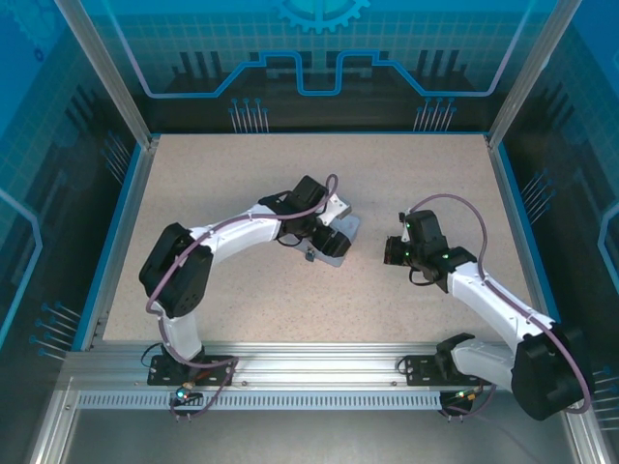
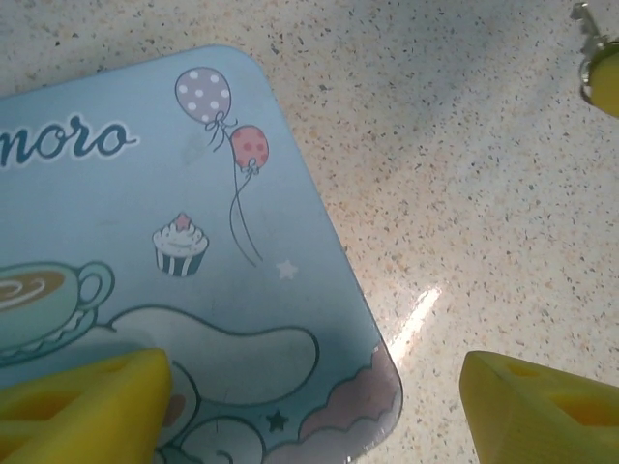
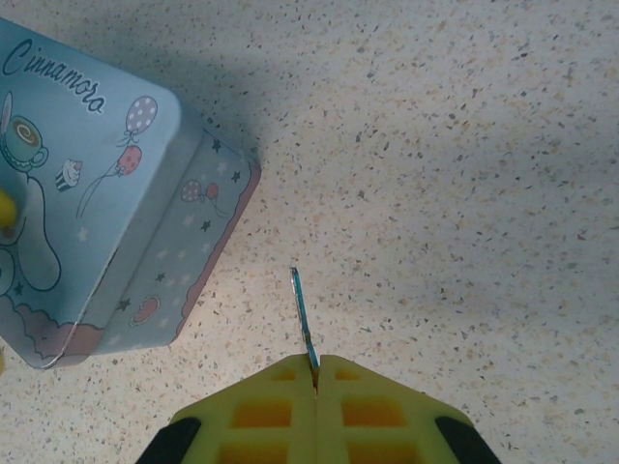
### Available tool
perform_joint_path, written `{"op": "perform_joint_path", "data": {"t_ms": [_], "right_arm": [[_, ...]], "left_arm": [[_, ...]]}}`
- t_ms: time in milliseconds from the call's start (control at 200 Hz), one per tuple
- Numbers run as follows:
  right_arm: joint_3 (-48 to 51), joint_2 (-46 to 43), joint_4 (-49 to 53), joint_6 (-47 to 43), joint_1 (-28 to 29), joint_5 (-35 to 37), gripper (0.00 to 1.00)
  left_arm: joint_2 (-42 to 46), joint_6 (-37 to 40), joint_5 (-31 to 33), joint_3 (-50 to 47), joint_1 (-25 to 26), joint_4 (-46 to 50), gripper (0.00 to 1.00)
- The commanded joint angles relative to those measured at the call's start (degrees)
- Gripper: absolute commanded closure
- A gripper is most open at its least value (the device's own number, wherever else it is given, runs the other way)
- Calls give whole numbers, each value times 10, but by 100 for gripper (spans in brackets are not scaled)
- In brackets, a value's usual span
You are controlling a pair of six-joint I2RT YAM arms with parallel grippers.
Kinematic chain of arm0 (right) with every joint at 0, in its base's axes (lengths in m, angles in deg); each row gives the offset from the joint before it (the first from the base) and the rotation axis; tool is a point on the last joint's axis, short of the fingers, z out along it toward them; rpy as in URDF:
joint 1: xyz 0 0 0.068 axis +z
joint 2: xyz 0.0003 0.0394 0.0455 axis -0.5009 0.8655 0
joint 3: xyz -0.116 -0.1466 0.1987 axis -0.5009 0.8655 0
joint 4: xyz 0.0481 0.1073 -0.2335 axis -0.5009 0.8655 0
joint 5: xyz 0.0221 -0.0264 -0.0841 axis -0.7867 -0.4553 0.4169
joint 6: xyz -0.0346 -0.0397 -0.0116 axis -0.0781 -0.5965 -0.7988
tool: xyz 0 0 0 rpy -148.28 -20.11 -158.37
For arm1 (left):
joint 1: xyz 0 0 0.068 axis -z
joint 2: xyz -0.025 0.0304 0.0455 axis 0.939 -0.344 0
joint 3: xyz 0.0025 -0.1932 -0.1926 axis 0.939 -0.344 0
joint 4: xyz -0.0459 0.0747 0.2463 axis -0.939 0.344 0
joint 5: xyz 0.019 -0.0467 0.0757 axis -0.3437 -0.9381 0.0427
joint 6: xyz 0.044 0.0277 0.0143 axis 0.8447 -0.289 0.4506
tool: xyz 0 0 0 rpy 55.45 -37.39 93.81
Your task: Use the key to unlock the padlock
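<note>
Two arms work over a speckled beige table (image 1: 222, 193).

Top view: left gripper (image 1: 321, 246) hangs over the pale blue cartoon-printed tin box (image 1: 344, 235), mid-table and well off every edge. Right gripper (image 1: 391, 251) is near, on its right.

Left wrist: yellow fingers (image 2: 77, 406) spread, empty, straddling the tin's corner.

Right wrist: jaws clenched on the thin dark metallic key (image 3: 304, 314), blade out, apart from the tin.

Judgement: key secured; insertion and turning not yet done.

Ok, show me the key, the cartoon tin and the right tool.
key (image 3: 304, 311): right wrist view, middle of its blade.
cartoon tin (image 2: 145, 193): left wrist view, on the printed lid.
right tool (image 3: 315, 371): right wrist view, where its shut fingertips meet.
</note>
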Motion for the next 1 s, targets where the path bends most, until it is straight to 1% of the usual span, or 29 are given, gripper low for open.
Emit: {"op": "perform_joint_path", "data": {"t_ms": [0, 100, 200, 365, 515, 675, 785, 840, 996], "right_arm": [[-9, 11, -15, 8, -3, -29, 100], [-20, 21, -26, 9, 5, -45, 100], [-37, 35, -37, 9, 19, -62, 100], [-62, 76, -78, 33, 48, -100, 100], [-89, 133, -118, 60, 79, -122, 100], [-126, 191, -137, 77, 102, -130, 100], [-129, 220, -153, 93, 106, -134, 100], [-148, 233, -165, 104, 106, -142, 100], [-158, 259, -171, 121, 106, -151, 100]], "left_arm": [[53, -24, -7, -13, -2, -38, 19], [97, -41, -5, -34, -10, -72, 17], [143, -75, -26, -77, -39, -115, 17], [221, -144, -95, -198, -109, -209, 18], [268, -196, -136, -307, -158, -292, 19], [276, -219, -157, -382, -178, -358, 19], [265, -219, -154, -411, -178, -390, 19], [255, -222, -154, -423, -178, -410, 19], [220, -228, -161, -444, -178, -457, 20]]}}
